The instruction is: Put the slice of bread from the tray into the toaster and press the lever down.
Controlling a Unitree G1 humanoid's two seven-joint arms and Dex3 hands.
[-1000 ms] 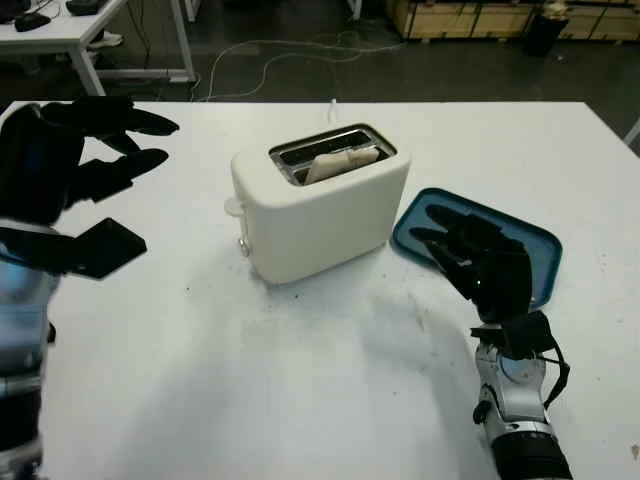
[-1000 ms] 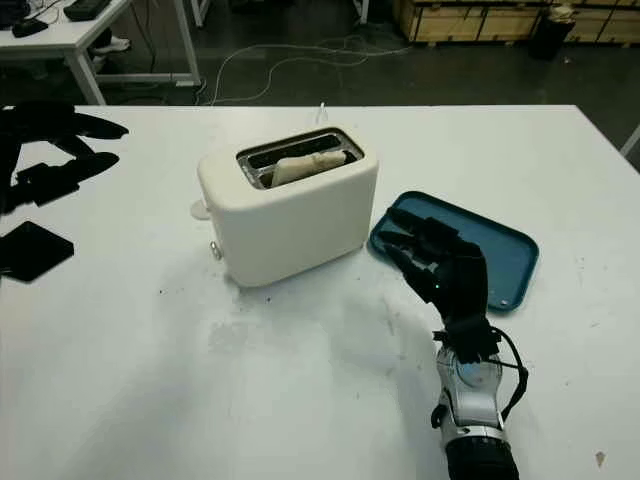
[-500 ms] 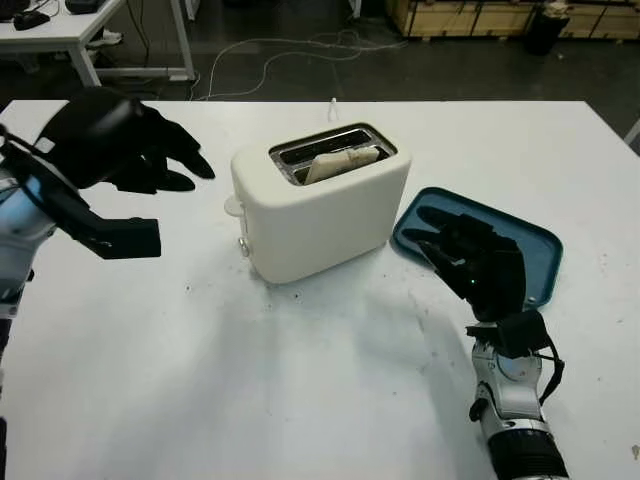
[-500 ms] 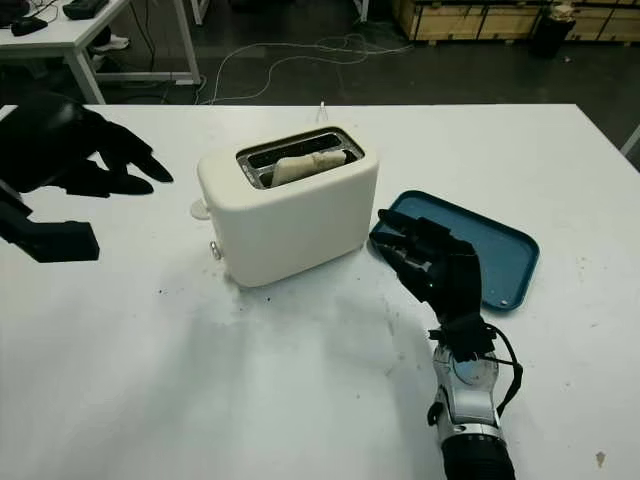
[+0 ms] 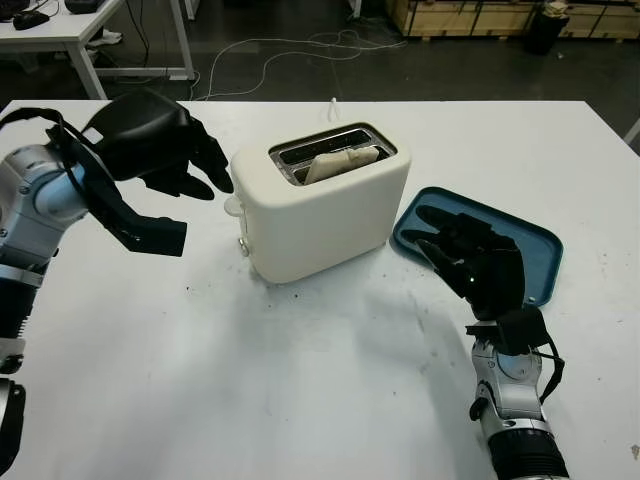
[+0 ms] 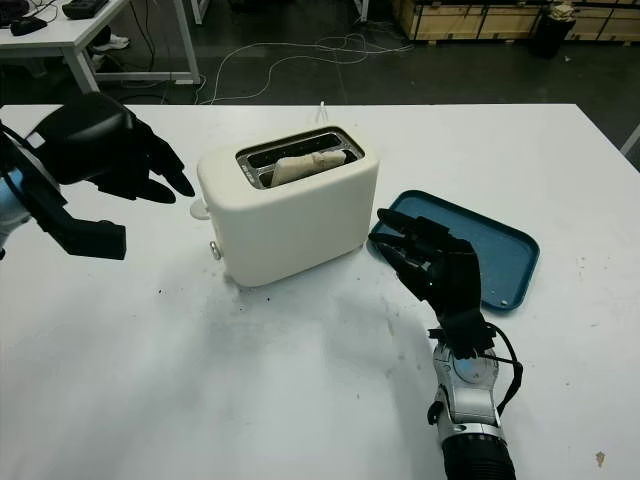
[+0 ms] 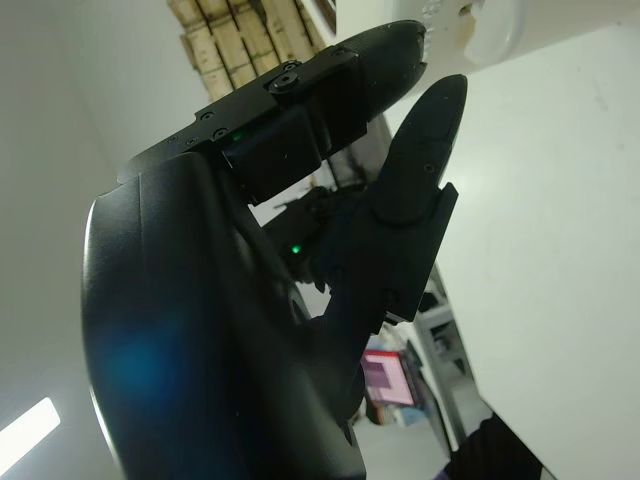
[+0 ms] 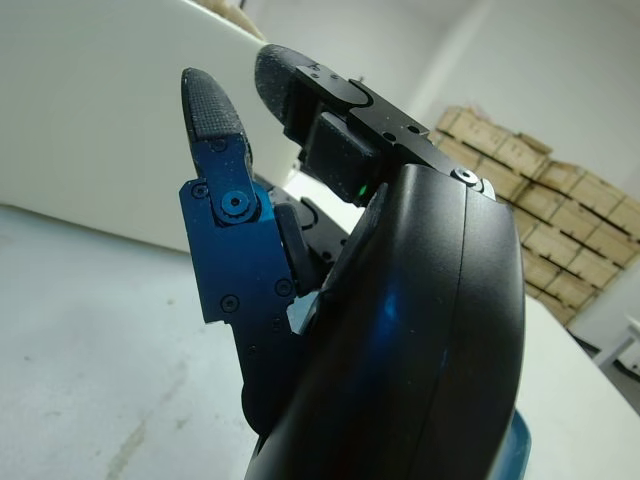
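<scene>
Your bread slice (image 5: 338, 163) is already down in the toaster (image 5: 320, 205), sitting in one of the top slots with its upper edge showing. The toaster stands on the white table (image 5: 300, 380), tilted a bit relative to the table edge. Its lever (image 5: 233, 207) sticks out of the end face on your left side and sits high up; below it there's a small knob (image 5: 244, 246).

Your left hand (image 5: 160, 150) hangs in the air just beside that end of the toaster, fingers (image 5: 205, 160) extended toward the lever, holding nothing. In the left wrist view the fingertips are near the lever; can't tell if they touch.

Your right hand (image 5: 475, 262) is raised near the front right of the toaster, over the near corner of the blue tray (image 5: 530, 245). It holds nothing, fingers uncurled, palm toward the toaster. The tray lies flat on the table just to the right of the toaster, near it, apart.

A white cord (image 5: 331, 106) runs off the far table edge behind the toaster.
</scene>
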